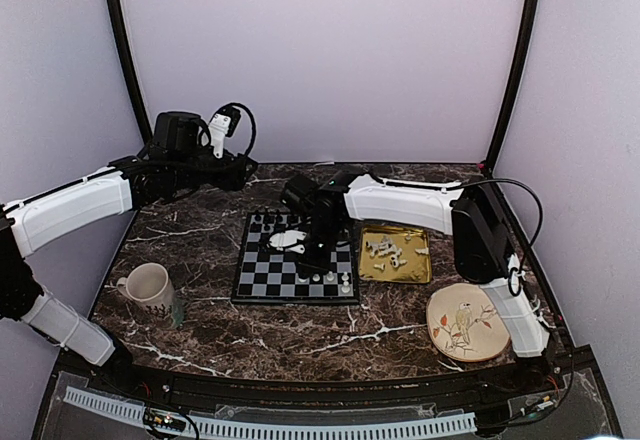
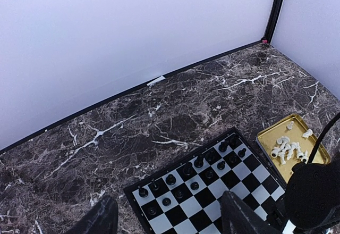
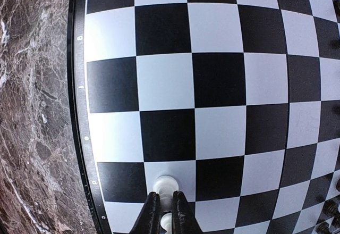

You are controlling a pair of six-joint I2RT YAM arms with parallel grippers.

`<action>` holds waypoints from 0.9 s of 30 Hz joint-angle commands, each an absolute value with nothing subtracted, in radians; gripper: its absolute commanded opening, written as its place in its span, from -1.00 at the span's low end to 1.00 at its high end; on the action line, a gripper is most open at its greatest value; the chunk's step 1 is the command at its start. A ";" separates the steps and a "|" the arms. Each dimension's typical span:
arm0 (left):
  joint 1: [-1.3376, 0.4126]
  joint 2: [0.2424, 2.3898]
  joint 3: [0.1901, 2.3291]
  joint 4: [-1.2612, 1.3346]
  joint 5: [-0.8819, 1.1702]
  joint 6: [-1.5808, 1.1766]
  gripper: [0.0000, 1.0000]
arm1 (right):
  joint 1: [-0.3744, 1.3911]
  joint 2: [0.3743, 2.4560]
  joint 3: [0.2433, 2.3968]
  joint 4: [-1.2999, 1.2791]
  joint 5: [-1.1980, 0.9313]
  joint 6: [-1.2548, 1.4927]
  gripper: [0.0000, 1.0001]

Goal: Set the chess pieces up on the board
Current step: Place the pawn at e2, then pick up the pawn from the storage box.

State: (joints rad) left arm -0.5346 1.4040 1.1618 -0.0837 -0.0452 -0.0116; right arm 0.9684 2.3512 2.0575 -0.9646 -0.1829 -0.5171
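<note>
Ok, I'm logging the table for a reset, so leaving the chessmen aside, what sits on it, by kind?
Mug: 1
Chessboard: 1
Gold tray: 1
Bird plate: 1
Total: 4

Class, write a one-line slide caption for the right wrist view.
The right gripper pinches a white chess piece on a light square near the edge of the board.
</note>
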 commanded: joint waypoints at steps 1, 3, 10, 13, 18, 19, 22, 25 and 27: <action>-0.528 1.377 1.149 -0.078 -0.044 -0.002 0.36 | 0.973 2.369 2.078 -0.942 -0.178 -0.505 -0.81; -0.529 1.378 1.150 -0.078 -0.043 -0.002 0.36 | 0.973 2.367 2.080 -0.942 -0.179 -0.504 -0.77; -0.529 1.382 1.147 -0.076 -0.039 0.000 0.36 | 0.973 2.312 2.079 -0.946 -0.163 -0.499 -0.54; -0.528 1.390 1.146 -0.074 -0.031 -0.002 0.36 | 0.960 2.247 2.058 -0.955 -0.142 -0.500 -0.51; -0.529 1.407 1.147 -0.075 -0.010 -0.006 0.36 | 0.888 2.087 1.882 -0.904 -0.155 -0.477 -0.48; -0.529 1.410 1.147 -0.075 -0.005 -0.006 0.36 | 0.866 2.055 1.836 -0.889 -0.155 -0.473 -0.47; -0.528 1.417 1.147 -0.073 0.007 -0.006 0.36 | 0.786 1.973 1.716 -0.858 -0.156 -0.463 -0.48; -0.529 1.422 1.147 -0.070 0.022 -0.006 0.36 | 0.683 1.928 1.609 -0.839 -0.162 -0.459 -0.49; -0.528 1.426 1.147 -0.069 0.033 -0.006 0.36 | 0.627 1.896 1.536 -0.813 -0.165 -0.460 -0.51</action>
State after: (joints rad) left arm -0.5346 1.4269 1.1618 -0.0837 0.0029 -0.0116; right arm 0.7223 1.9247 1.6585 -0.8623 -0.1596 -0.4767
